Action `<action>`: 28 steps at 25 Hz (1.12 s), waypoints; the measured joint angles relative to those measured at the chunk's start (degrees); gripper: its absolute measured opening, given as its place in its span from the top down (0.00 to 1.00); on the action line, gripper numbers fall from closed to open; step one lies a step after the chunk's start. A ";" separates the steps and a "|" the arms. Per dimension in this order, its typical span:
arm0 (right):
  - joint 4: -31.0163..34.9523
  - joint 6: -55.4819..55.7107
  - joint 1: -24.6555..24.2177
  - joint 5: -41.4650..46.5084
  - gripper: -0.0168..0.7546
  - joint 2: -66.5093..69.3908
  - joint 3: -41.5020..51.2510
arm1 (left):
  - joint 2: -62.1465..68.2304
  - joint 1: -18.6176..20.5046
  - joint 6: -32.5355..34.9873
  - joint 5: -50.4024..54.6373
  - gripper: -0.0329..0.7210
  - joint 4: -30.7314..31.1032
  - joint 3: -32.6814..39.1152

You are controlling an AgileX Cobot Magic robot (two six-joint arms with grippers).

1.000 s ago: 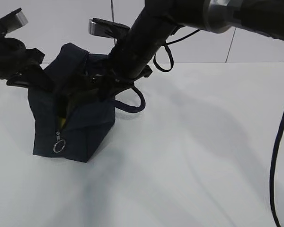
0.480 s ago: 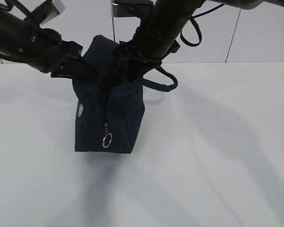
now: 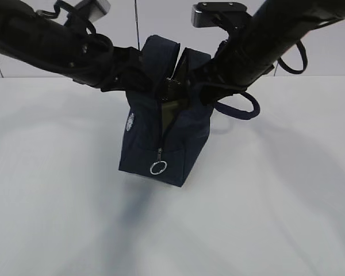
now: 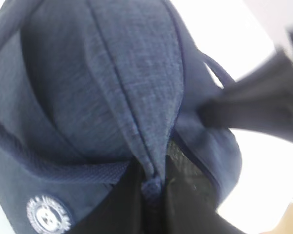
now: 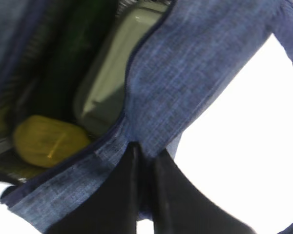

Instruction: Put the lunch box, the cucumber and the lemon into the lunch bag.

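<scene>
White bench carries the lunch bag [image 3: 164, 144], box [image 5: 112, 68], cucumber [image 5: 71, 63] & lemon [image 5: 49, 139] inside; left tool [image 4: 154, 195] & right tool [image 5: 144, 161] each pinched shut on opposite rim sides, zip slit running btwn them

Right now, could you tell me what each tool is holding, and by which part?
Both hold the lunch bag: the left tool pinches the fabric edge of its top opening on the logo side, and the right tool pinches the opposite edge.
</scene>
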 joint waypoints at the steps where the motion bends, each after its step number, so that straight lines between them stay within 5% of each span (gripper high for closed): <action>1: 0.00 -0.29 -0.03 -2.20 0.95 -1.91 2.71 | 0.88 -0.40 0.30 -0.23 0.94 -1.54 0.00; 9: 0.00 -1.49 -0.13 -14.55 0.95 -8.20 16.06 | 5.60 -5.74 7.52 -3.12 0.94 -9.56 0.00; 23: 0.20 -2.42 -2.72 -21.57 0.95 -8.29 16.52 | 6.06 -7.60 8.13 -11.53 0.94 -15.26 0.00; 28: 0.34 -2.64 -2.82 -22.16 0.83 -8.29 16.52 | 6.27 -7.63 8.13 -11.63 0.94 -15.37 0.00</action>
